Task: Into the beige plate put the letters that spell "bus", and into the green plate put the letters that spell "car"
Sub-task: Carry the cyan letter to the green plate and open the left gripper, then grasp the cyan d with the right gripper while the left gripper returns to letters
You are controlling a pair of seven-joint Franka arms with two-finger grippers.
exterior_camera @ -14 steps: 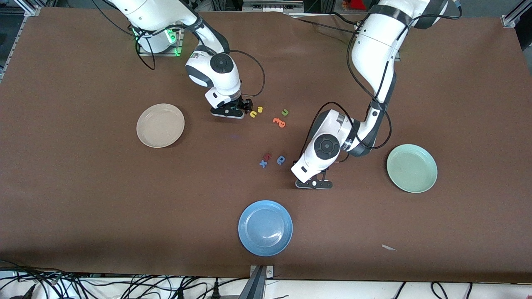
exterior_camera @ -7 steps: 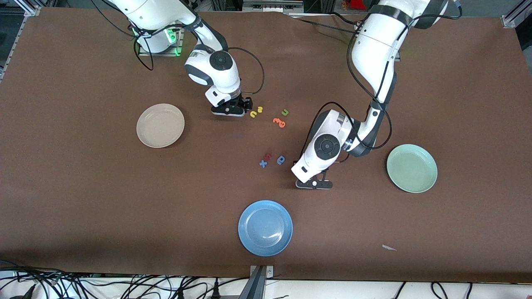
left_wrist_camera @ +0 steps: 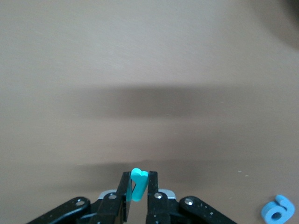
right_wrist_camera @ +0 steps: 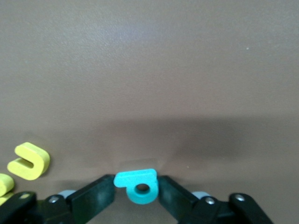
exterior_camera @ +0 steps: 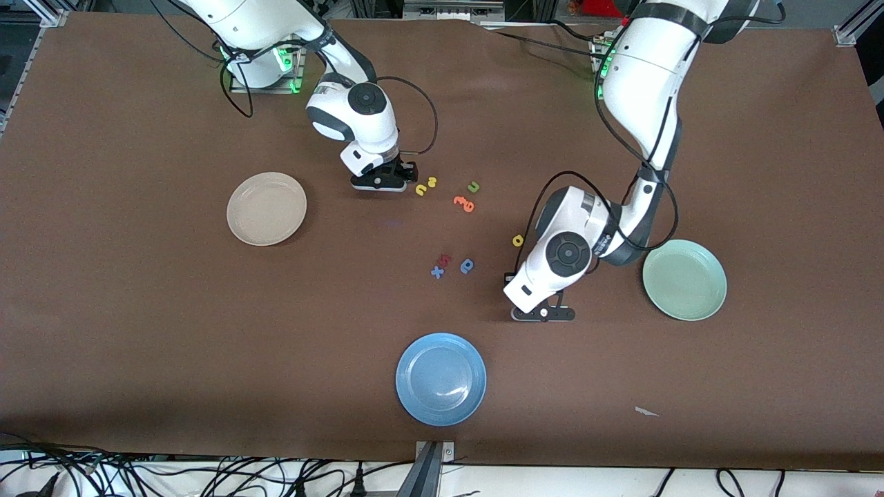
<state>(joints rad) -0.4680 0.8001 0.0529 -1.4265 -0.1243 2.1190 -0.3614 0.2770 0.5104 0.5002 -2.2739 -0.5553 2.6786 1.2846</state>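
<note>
A brown table (exterior_camera: 138, 331) fills nearly the whole front view, its surface matte and evenly lit, with a darker band of shade along the edge nearest the camera. A small pale scrap (exterior_camera: 646, 411) lies near that edge. Below the edge runs a white strip (exterior_camera: 587, 481) strewn with black cables (exterior_camera: 228, 476), and a metal bracket (exterior_camera: 434, 461) sits at its middle. Aluminium framing (exterior_camera: 851, 27) shows at the top corners.

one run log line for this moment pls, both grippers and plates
left gripper: shut on teal letter, off table | right gripper: closing around teal b by yellow u | beige plate, green plate: empty
</note>
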